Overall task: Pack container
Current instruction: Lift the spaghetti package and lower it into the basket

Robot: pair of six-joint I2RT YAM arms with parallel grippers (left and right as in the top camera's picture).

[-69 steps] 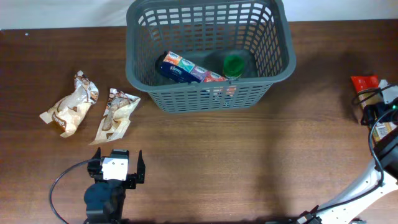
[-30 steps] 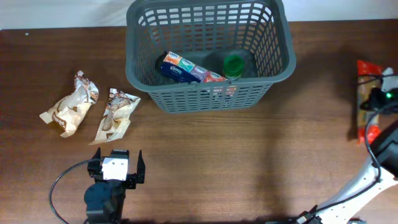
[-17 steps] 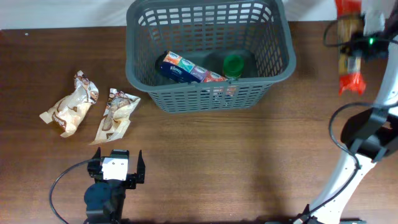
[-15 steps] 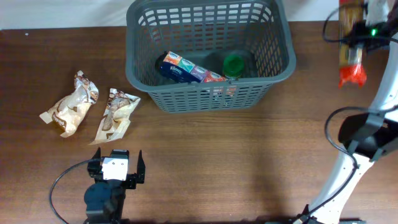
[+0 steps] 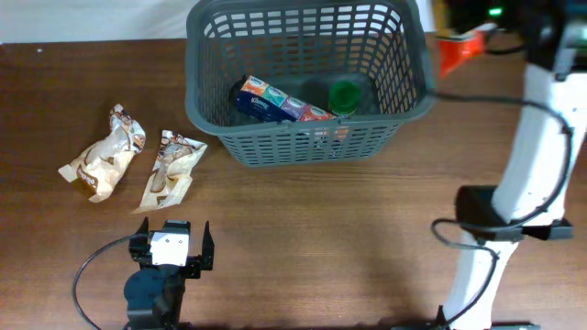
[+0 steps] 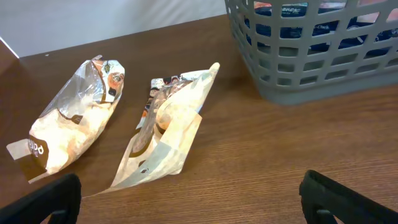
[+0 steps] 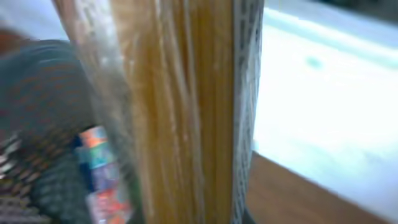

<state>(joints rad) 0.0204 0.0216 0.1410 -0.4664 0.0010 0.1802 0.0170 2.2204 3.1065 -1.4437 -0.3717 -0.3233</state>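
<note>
The grey container (image 5: 307, 137) sits on the desk (image 5: 321, 229) at the upper centre of the overhead view, with a tissue pack (image 5: 275, 103) and a green-lidded jar (image 5: 345, 94) inside. The right hand (image 5: 500, 23), at the upper right, grips a pasta packet (image 7: 186, 112) whose red end (image 5: 459, 50) hangs just right of the container's rim. The left hand (image 5: 174, 229) rests at the lower left with its jaws spread wide, well apart from the container. Two pale bags (image 6: 112, 137) lie on the desk left of the container.
</note>
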